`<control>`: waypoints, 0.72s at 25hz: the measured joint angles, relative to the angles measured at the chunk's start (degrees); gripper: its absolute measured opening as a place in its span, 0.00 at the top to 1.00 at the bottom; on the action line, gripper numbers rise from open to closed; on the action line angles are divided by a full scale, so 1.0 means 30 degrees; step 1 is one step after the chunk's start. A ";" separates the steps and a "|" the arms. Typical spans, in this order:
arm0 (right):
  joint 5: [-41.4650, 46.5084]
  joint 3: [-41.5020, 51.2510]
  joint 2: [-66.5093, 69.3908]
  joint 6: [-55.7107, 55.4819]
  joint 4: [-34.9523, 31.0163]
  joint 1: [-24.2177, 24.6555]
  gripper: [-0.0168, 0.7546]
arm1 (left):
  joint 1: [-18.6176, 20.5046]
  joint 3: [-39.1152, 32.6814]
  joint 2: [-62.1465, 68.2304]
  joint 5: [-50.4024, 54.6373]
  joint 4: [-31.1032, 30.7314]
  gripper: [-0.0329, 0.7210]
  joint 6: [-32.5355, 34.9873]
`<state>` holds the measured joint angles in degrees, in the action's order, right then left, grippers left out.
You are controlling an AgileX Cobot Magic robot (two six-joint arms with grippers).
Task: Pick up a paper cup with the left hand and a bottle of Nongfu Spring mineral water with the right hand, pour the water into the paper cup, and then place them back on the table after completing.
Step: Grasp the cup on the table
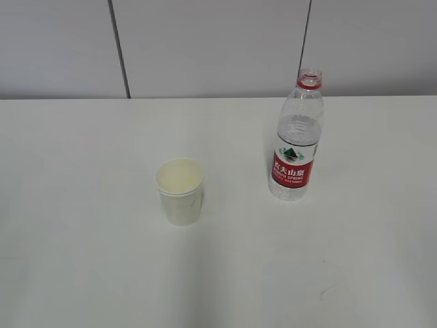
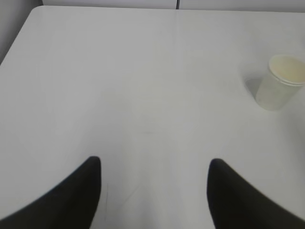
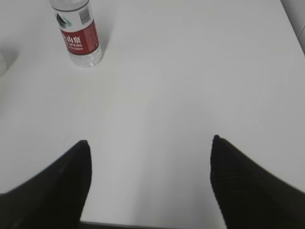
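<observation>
Both my pincers, left (image 2: 155, 191) and right (image 3: 150, 183), hang spread and empty. Paper cup (image 1: 180, 191) crushes easily, so grip mid-wall gently; bottle (image 1: 296, 147) is uncapped, slick, grab the label.

Paper cup (image 1: 179, 192) upright on the bench (image 1: 82, 205) near the middle, bottle (image 1: 296, 147) upright to its right and slightly farther back, the two well apart
</observation>
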<state>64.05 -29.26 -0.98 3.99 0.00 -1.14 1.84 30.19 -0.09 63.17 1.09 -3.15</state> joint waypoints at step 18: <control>-0.6091 -0.0111 0.2255 0.0451 0.0413 0.0000 0.23 | 0.0000 0.0250 0.0000 -0.0588 -0.0216 0.38 0.0000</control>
<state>45.77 -29.59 5.79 5.35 1.24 -1.14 1.84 30.94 -0.09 61.40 0.44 -3.15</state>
